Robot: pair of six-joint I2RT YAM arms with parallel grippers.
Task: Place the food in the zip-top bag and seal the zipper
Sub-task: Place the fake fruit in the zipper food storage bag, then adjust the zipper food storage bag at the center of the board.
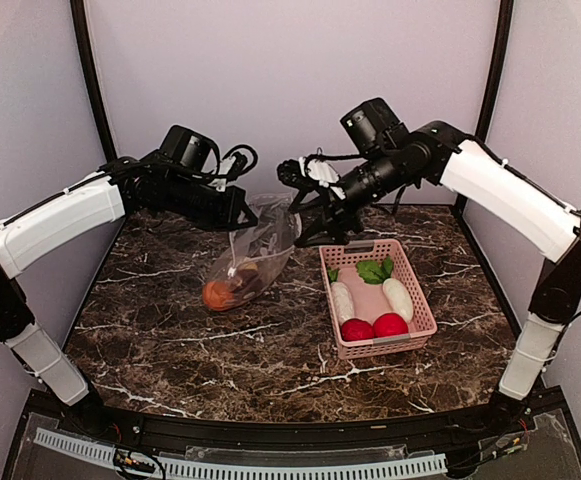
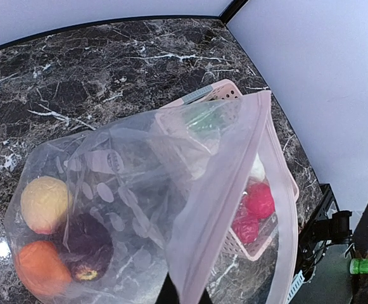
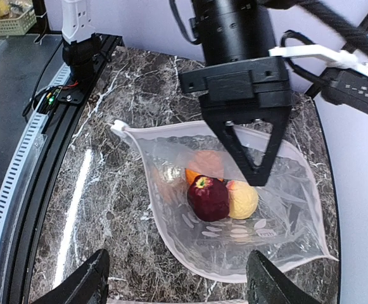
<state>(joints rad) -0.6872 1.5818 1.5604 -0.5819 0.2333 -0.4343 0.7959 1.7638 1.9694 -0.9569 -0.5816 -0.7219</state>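
The zip-top bag (image 1: 263,243) hangs open from my left gripper (image 1: 238,212), which is shut on its top edge. In the left wrist view the pale zipper strip (image 2: 225,190) runs up from the gripper (image 2: 184,294). In the bag lie an orange ball (image 3: 204,166), a maroon fruit (image 3: 207,197) and a yellow ball (image 3: 242,199). My right gripper (image 3: 177,288) is open and empty just above the bag's mouth; in the top view it (image 1: 322,228) is beside the bag's right edge. Two red fruits (image 1: 373,327), two white pieces (image 1: 342,300) and green leaves (image 1: 373,270) lie in the basket.
The pink mesh basket (image 1: 422,318) stands on the marble table to the right of the bag. The bag's bottom rests on the table. A black rail (image 3: 38,158) runs along the table's near edge.
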